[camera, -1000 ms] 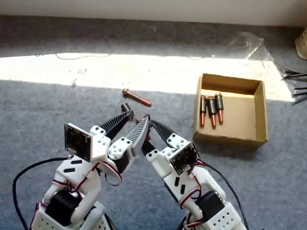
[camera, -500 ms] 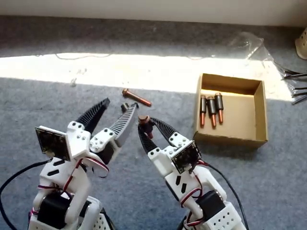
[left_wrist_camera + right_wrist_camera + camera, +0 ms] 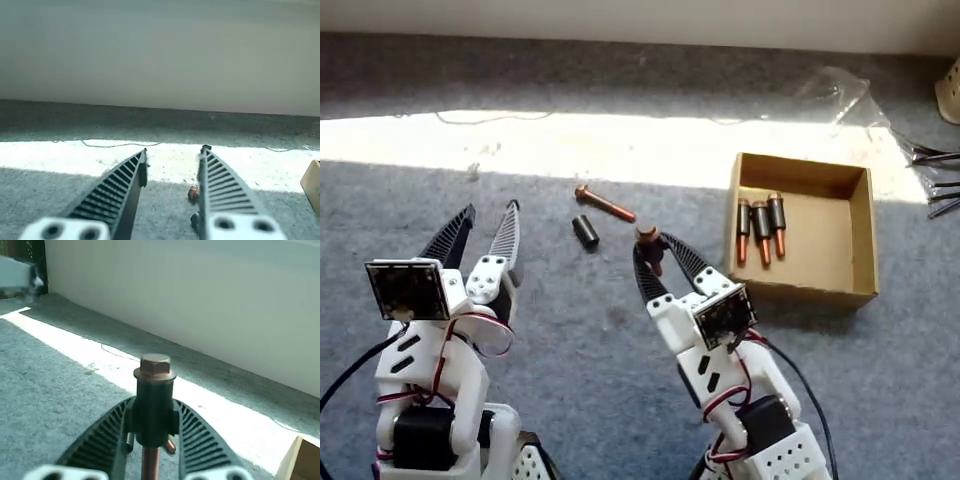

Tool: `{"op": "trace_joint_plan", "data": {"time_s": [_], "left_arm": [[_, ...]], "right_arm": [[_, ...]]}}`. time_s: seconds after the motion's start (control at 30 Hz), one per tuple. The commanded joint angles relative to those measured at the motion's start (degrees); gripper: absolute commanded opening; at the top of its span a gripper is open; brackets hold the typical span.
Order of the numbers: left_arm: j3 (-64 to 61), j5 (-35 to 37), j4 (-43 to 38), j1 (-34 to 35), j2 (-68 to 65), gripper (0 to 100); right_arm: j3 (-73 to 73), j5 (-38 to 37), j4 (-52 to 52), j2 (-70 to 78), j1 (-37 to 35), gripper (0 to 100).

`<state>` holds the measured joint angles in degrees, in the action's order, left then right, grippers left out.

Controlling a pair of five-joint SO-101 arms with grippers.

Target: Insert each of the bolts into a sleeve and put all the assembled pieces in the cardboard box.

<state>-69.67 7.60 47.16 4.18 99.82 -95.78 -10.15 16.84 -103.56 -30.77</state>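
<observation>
Just left of the cardboard box (image 3: 800,288), my right gripper (image 3: 650,248) clenches a sleeved bolt (image 3: 152,402) upright, probably fully seated, ready for boxing. My left gripper (image 3: 490,212) hangs released near the loose bolt (image 3: 605,204) and empty sleeve (image 3: 585,231).

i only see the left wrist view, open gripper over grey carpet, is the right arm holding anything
Observer: Yes. The right gripper is shut on a dark cylindrical sleeve with a copper-coloured bolt seated in it, head up.
Operator: how many finished so far
Observer: Three assembled pieces lie side by side in the open cardboard box.
Operator: anything left to pair up
Observer: One loose copper bolt and one loose dark sleeve lie near each other on the carpet, ahead of the two arms.
</observation>
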Motion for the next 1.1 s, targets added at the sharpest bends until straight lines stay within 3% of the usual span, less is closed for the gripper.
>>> {"op": "trace_joint_plan", "data": {"time_s": [0.0,0.13,0.33,0.53,0.77,1.07], "left_arm": [[2.2,-0.7,0.2,0.8,-0.1,9],[2.3,-0.7,2.4,1.7,0.0,9],[2.5,-0.7,10.1,2.8,5.7,9],[-2.7,-0.4,9.9,2.4,4.6,9],[-12.4,-0.4,2.5,2.5,4.6,9],[-21.3,-0.6,-6.9,2.7,4.6,9]], "right_arm": [[-7.0,-0.7,-0.5,-1.3,1.4,0.5],[-6.9,-0.7,-0.2,-1.3,1.8,0.5],[-4.5,-0.7,0.5,-0.7,10.2,0.5],[5.8,-0.8,14.5,-0.7,17.6,0.5],[16.2,-1.3,22.9,-0.7,26.3,0.5],[20.4,-11.0,27.6,-0.6,31.5,0.5]]}}
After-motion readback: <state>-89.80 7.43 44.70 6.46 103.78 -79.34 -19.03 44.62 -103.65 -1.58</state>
